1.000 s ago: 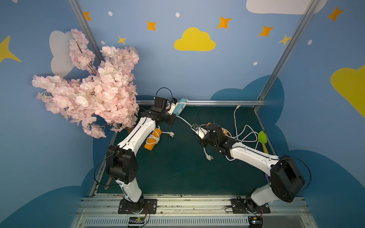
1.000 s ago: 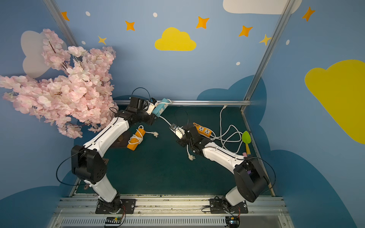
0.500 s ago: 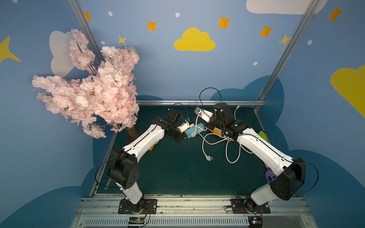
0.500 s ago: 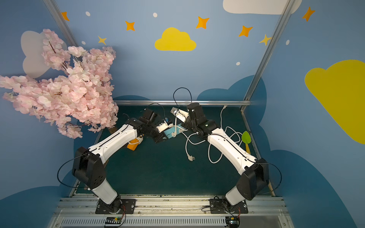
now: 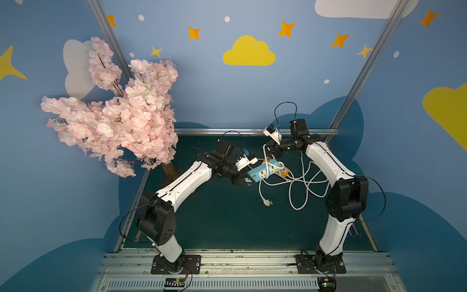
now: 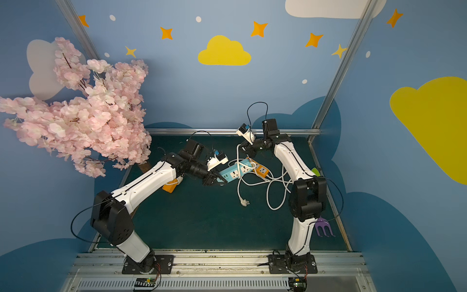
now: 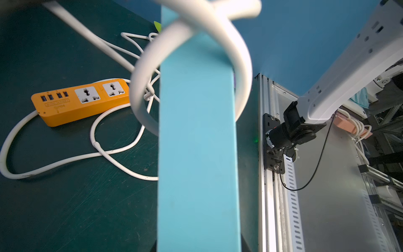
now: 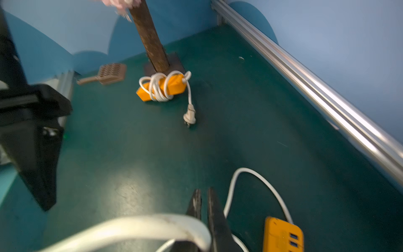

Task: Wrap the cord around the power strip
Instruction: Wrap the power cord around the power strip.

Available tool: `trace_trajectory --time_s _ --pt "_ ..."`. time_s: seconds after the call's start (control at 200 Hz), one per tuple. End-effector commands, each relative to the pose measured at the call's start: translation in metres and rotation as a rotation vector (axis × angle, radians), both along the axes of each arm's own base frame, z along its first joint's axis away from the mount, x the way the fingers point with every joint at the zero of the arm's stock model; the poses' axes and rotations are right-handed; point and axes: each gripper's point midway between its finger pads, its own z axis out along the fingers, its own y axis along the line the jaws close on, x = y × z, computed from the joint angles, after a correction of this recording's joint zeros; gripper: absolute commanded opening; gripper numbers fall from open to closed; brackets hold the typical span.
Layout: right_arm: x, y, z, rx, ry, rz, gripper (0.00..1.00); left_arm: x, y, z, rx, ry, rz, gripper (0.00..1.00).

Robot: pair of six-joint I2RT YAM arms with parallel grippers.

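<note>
Green mat [image 5: 214, 227] below: left gripper [image 5: 245, 179] pinches the blue power strip [image 5: 264, 172], one cord [image 7: 242, 72] loop around it. Right gripper [image 8: 202, 193], jaws nearly together, grip unclear. I'd pull each turn snug.

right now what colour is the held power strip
Light blue: the power strip shows best in the left wrist view.

The left arm [image 5: 184, 180] and right arm [image 5: 326, 160] have white shells, black joints and thin black cables. Black screwed plates [image 5: 194, 263] sit on the silver rail [image 5: 247, 260]. The right gripper [image 8: 204, 190] seems black and pointed.
</note>
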Motion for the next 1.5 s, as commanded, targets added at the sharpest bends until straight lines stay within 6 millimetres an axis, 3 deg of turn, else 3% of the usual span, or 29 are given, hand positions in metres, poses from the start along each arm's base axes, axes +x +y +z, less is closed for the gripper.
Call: trace_trajectory --time_s 0.0,0.04,0.205,0.481,0.596,0.741,0.856,0.966,1.086,1.236,1.377,1.497 --pt "0.036 -0.006 0.008 0.162 -0.02 -0.088 0.26 -0.055 -0.009 0.087 -0.288 -0.094 -0.212 0.02" --pt "0.039 -0.006 0.005 0.173 -0.02 -0.116 0.34 -0.05 -0.006 0.099 -0.319 -0.126 -0.183 0.03" --pt "0.047 -0.016 -0.02 0.175 -0.006 -0.246 0.49 -0.031 0.011 0.145 -0.424 -0.219 -0.068 0.02" --pt "0.051 -0.034 -0.058 0.116 -0.011 -0.39 0.58 0.001 0.034 0.178 -0.473 -0.261 0.111 0.03" --pt "0.055 -0.039 -0.073 0.073 -0.011 -0.445 0.49 0.014 0.042 0.194 -0.482 -0.284 0.192 0.02" --pt "0.042 -0.036 -0.059 0.041 -0.047 -0.438 0.21 0.072 0.077 0.193 -0.424 -0.298 0.511 0.02" --pt "0.01 -0.017 -0.042 -0.015 -0.096 -0.34 0.07 0.119 0.123 0.189 -0.436 -0.211 0.772 0.02" --pt "-0.031 0.002 -0.045 -0.125 -0.139 -0.215 0.02 0.141 0.134 0.19 -0.401 -0.218 0.846 0.03" --pt "-0.063 0.008 -0.042 -0.24 -0.198 -0.142 0.0 0.162 0.132 0.176 -0.251 -0.28 0.893 0.03" --pt "-0.074 0.007 0.012 -0.194 -0.31 -0.142 0.0 0.18 0.113 0.115 0.115 -0.337 0.832 0.02" --pt "-0.071 0.001 0.069 -0.161 -0.441 -0.194 0.0 0.165 0.092 0.05 0.335 -0.255 0.669 0.03" --pt "-0.069 -0.005 0.099 -0.161 -0.527 -0.219 0.0 0.146 0.089 0.015 0.422 -0.181 0.562 0.02"
